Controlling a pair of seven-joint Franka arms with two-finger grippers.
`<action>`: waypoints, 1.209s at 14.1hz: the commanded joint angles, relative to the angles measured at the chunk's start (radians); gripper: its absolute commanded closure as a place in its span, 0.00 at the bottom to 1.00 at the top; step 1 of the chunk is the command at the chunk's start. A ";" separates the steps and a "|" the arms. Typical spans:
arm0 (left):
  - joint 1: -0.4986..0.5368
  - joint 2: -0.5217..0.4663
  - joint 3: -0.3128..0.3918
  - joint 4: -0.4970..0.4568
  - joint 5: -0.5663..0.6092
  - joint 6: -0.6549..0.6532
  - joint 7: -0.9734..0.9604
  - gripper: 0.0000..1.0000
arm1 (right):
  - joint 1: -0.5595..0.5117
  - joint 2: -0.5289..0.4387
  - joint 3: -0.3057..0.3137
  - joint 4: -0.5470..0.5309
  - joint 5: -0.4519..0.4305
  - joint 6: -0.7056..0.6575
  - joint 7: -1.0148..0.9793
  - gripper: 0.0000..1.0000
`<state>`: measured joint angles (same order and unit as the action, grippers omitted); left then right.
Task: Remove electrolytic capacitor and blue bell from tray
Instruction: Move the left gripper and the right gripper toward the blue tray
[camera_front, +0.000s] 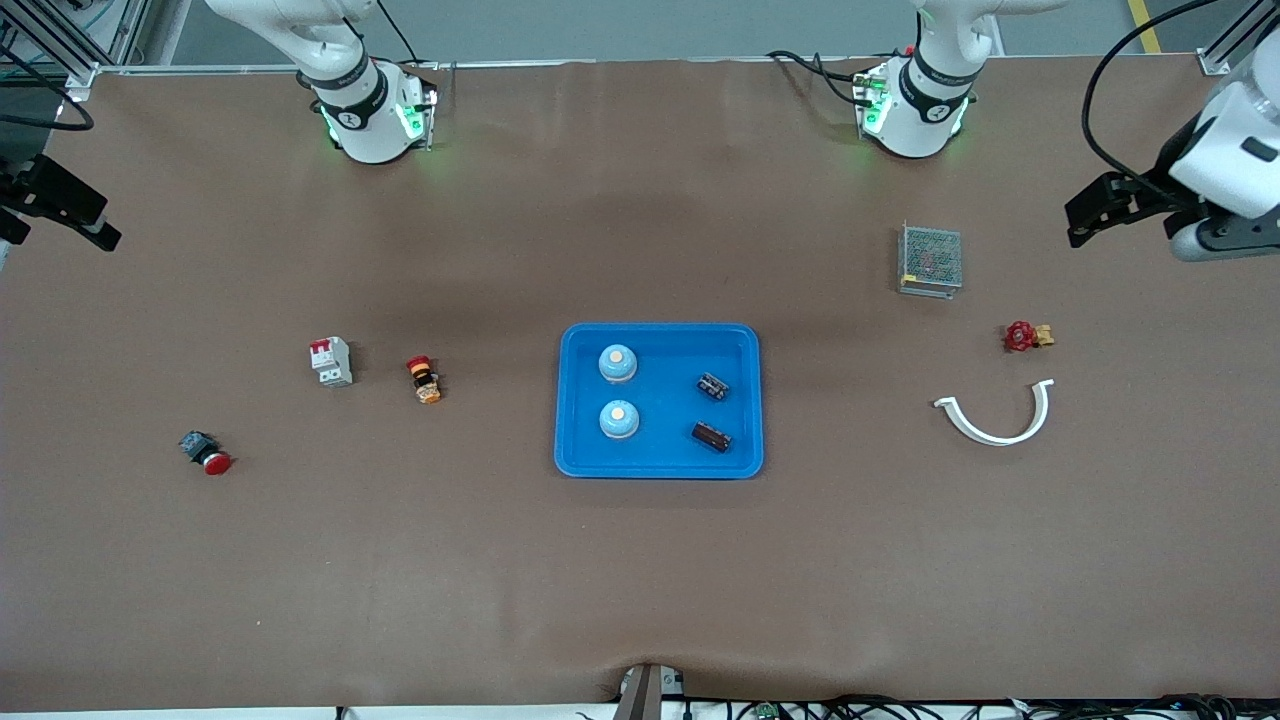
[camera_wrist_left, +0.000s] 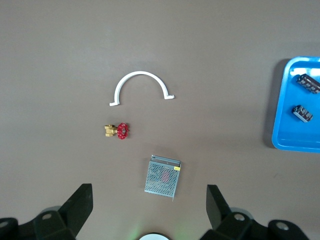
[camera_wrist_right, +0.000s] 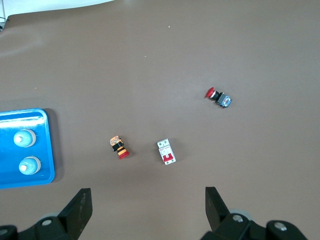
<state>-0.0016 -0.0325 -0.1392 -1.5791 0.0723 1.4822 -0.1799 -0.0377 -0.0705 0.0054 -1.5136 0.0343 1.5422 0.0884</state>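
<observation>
Two bells and two capacitors lie inside the blue tray (camera_front: 745, 400) at the middle of the surface (camera_front: 640, 580). In the front view, one bell (camera_front: 617, 363) sits at about 10 o'clock from the tray's centre and the second bell (camera_front: 619, 419) at about 8 o'clock, nearer to the front camera. One capacitor (camera_front: 712, 386) lies at about 2 o'clock and the second capacitor (camera_front: 711, 436) at about 4 o'clock, both on their sides and apart from each other. The left hand (camera_wrist_left: 150, 205) hangs with its fingers spread wide and holds nothing; it is over the left arm's end of the surface, above a metal mesh box (camera_front: 931, 259), a red valve (camera_front: 1022, 336) and a white curved clip (camera_front: 1000, 415). The right hand (camera_wrist_right: 148, 205) is also wide open and empty, over the right arm's end, above a white circuit breaker (camera_front: 331, 361), an orange and black switch (camera_front: 424, 380) and a red push button (camera_front: 206, 452).
</observation>
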 joint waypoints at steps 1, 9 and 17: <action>-0.012 0.025 -0.017 0.002 0.014 -0.014 -0.076 0.00 | 0.002 0.008 -0.001 0.016 0.004 -0.014 0.016 0.00; -0.031 0.120 -0.126 -0.099 -0.109 0.127 -0.510 0.00 | 0.001 0.011 -0.002 0.004 0.004 -0.014 0.011 0.00; -0.144 0.298 -0.160 -0.139 -0.097 0.372 -0.950 0.00 | 0.028 0.031 -0.001 -0.314 0.030 0.289 0.049 0.00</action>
<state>-0.1033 0.2158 -0.2983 -1.7214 -0.0227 1.7996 -1.0280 -0.0273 -0.0169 0.0059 -1.7248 0.0453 1.7430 0.0996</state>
